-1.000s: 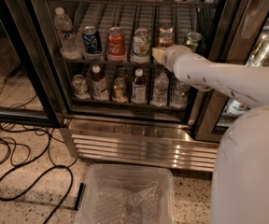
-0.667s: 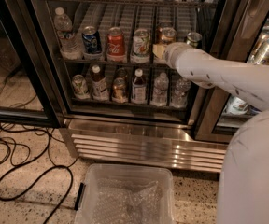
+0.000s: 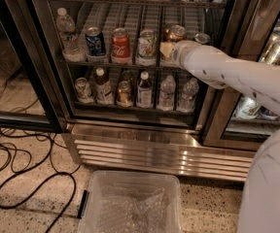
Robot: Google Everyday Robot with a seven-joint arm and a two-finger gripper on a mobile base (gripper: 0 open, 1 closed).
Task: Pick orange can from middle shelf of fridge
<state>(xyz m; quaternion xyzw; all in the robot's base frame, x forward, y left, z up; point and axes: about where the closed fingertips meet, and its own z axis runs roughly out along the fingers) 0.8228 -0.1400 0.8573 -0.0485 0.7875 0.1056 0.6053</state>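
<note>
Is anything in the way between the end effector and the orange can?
Nothing visible is. The end effector sits right in front of the orange can at the edge of the middle shelf, no other can between them.

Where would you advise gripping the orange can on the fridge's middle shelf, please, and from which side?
Take the orange can around its upright round body, coming straight in from the open front of the fridge: the green can stands close beside it on the middle shelf. The tool sits right before its lower half.
</note>
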